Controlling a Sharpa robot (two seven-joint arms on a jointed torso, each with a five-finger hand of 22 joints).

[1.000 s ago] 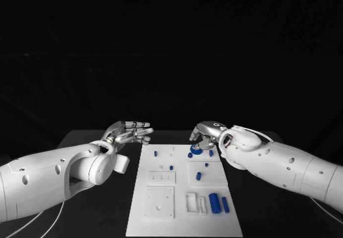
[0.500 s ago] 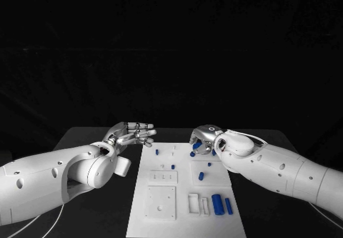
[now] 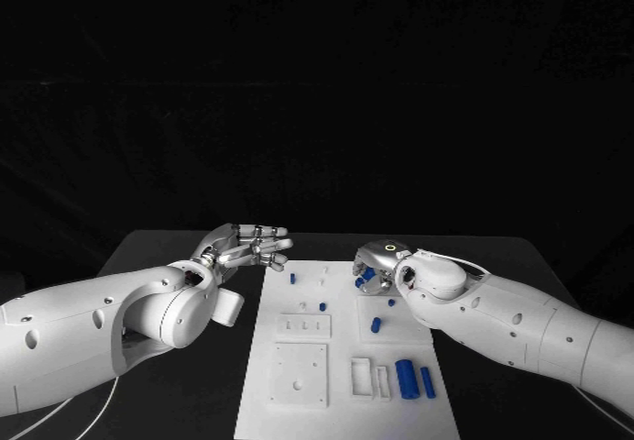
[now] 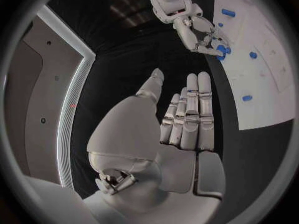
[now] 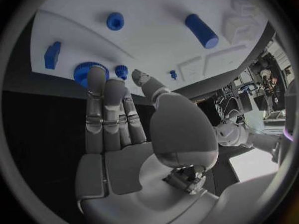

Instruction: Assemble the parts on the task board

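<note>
The right hand (image 3: 374, 267) is settling lower over the blue gear (image 5: 84, 72) at the task board's (image 3: 298, 422) far right — fingers extended, gripping nothing; the left hand (image 3: 245, 245) is hovering open — pickup pending.

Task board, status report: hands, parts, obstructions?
Left hand open, beside task board. Right hand fingers touching blue gear, not gripping. Nothing obstructing.

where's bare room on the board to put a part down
Free: the near left corner of the task board, beside the square plate. Crowded: the far right corner under the right hand, and the near right with the blue cylinders.
</note>
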